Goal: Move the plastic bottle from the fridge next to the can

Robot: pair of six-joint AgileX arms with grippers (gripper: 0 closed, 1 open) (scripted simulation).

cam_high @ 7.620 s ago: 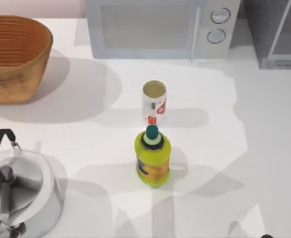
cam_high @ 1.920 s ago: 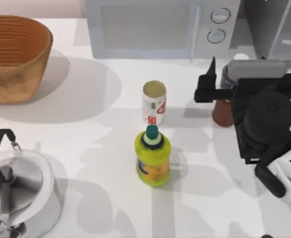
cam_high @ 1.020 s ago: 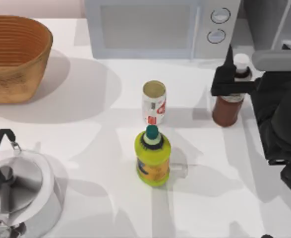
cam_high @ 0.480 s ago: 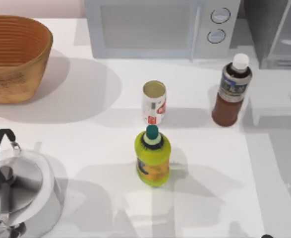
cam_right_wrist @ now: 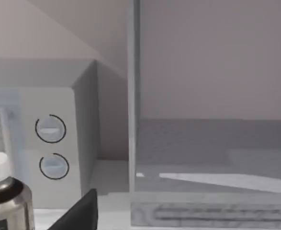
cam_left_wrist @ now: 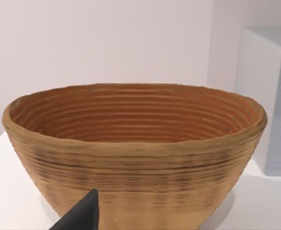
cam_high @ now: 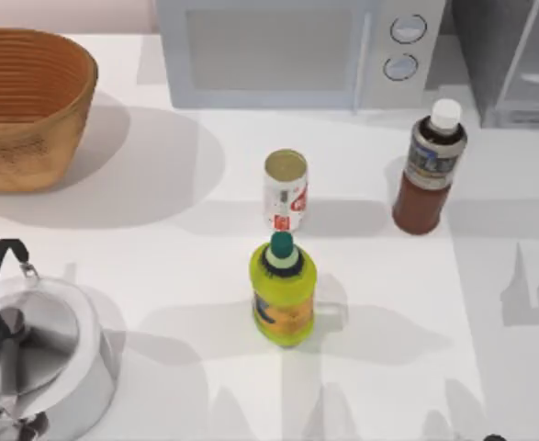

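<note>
The plastic bottle [cam_high: 430, 167] stands upright on the table [cam_high: 489, 276], in front of the fridge [cam_high: 512, 60], well right of the can [cam_high: 286, 190] and apart from it. The fridge is cut off at the frame edge. The bottle's label print and the can's red markings are illegible. Whether either pincer is wide or narrow cannot be told.

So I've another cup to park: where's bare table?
Free: the stretch between the basket and the can, and the right side below the plastic bottle. Crowded: the can sits tight behind the yellow-green bottle; the kettle fills the near-left corner.
</note>
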